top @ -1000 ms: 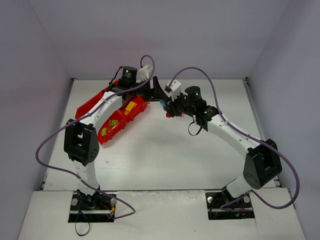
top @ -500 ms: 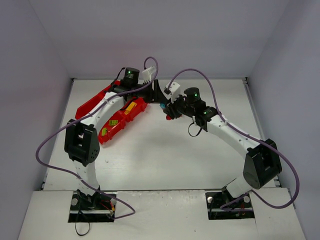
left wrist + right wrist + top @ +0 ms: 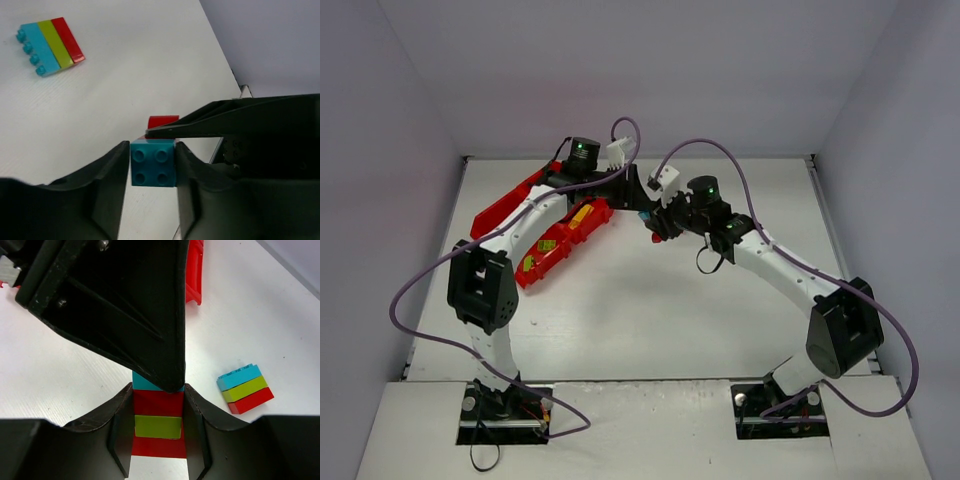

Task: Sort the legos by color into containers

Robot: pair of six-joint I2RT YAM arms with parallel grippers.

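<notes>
One stack (image 3: 158, 405), two grips.
L claw (image 3: 152, 160) pinches teal brick (image 3: 153, 172), R claw (image 3: 159, 399) red-green rest (image 3: 158, 426); prob. light, slick: hold flat sides.

Teal brick (image 3: 153, 163), red-lime-red stack (image 3: 158, 426), teal-lime-red stack (image 3: 50, 46), glossy red tray (image 3: 498, 213), white table (image 3: 650, 310)

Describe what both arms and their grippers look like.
The left arm and right arm: white links, black joint housings, a looping purple cable on each, a green light near the wrist. The left gripper and right gripper: matte black, tapering to blunt tips.
</notes>
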